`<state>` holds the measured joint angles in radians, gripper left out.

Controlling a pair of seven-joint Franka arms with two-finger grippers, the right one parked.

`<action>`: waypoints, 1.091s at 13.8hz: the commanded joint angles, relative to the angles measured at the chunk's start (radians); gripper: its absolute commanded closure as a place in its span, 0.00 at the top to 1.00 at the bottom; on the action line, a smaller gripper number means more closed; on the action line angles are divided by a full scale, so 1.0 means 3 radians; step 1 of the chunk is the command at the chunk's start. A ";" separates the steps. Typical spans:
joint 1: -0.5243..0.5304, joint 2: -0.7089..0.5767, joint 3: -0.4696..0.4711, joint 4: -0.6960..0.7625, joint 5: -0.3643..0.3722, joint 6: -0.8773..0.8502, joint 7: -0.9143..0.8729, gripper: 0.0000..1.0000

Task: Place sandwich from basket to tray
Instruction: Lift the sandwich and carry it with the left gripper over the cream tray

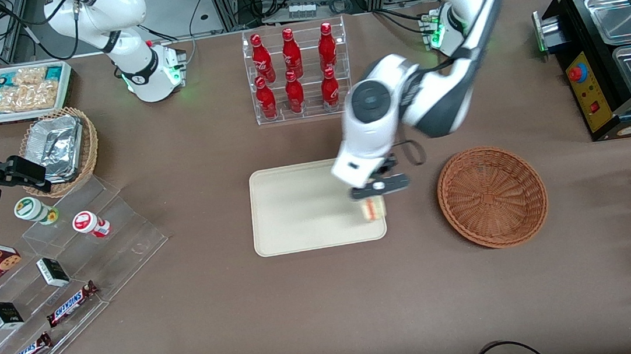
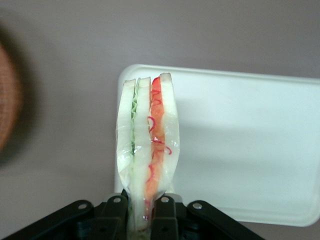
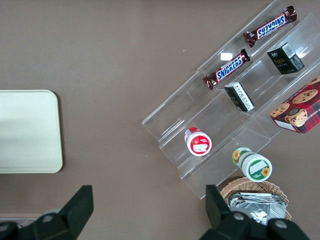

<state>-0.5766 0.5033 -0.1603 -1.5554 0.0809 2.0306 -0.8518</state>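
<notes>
One sandwich is pinched upright between the jaws of the gripper, above the one tray's corner nearest the one basket, which lies at the tray's 3 o'clock, with nothing in it

My hand covers the sandwich's upper part in the front view, so I can't see the grip there. The wrist view cuts off the sandwich's lower tip between the fingers. Beside the hand, the basket is a blurred, cropped sliver.
</notes>
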 commanded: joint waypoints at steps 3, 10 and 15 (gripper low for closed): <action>-0.0404 0.0659 0.0038 0.0619 0.0006 0.0118 -0.0075 0.00; -0.0548 0.0997 0.0054 0.0619 0.0083 0.0538 -0.0080 0.00; -0.0543 0.0976 0.0059 0.0614 0.0124 0.0528 -0.0075 1.00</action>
<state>-0.7247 0.7980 -0.1576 -1.3989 0.1010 2.1998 -0.8637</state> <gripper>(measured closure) 0.476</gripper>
